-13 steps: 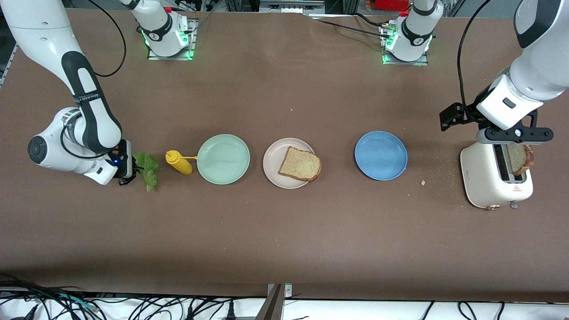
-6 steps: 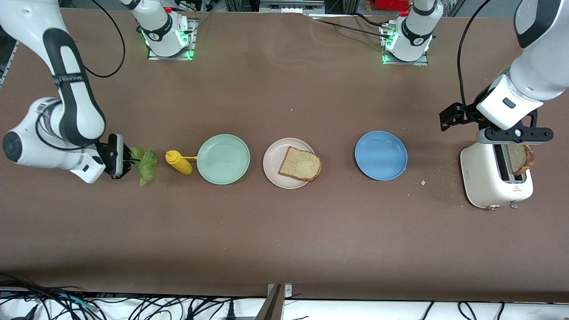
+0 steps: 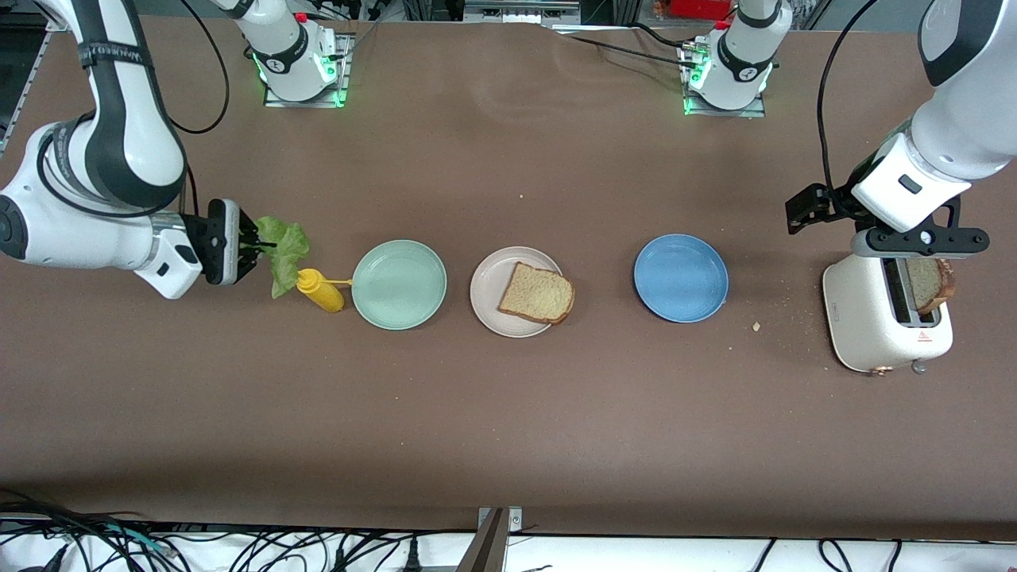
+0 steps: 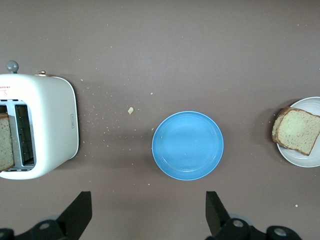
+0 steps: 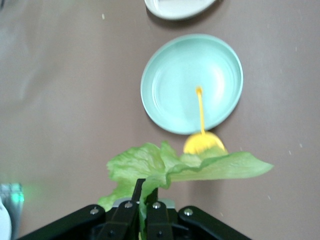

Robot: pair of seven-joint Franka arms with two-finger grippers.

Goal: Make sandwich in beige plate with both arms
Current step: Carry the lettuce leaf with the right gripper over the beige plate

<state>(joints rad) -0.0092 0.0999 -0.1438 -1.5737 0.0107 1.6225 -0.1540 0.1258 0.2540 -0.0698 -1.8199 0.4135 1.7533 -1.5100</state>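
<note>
While the right gripper [image 3: 253, 248] hangs at the middle left of the front frame, its jaws are clamped on a ruffled lettuce leaf [image 3: 286, 245], held in the air over the yellow mustard bottle [image 3: 319, 290]. Beside that bottle on the worktop [image 3: 508, 429] lies the mint green plate [image 3: 399, 284], then the beige plate [image 3: 496, 306] at frame centre with one bread slice [image 3: 538, 293] on it. Toward the left arm's end sit the blue plate [image 3: 680, 277] and the white toaster [image 3: 874, 330], a second slice [image 3: 928, 284] standing in its slot. Over the toaster waits the left gripper [image 4: 147, 212], jaws spread wide and empty.
</note>
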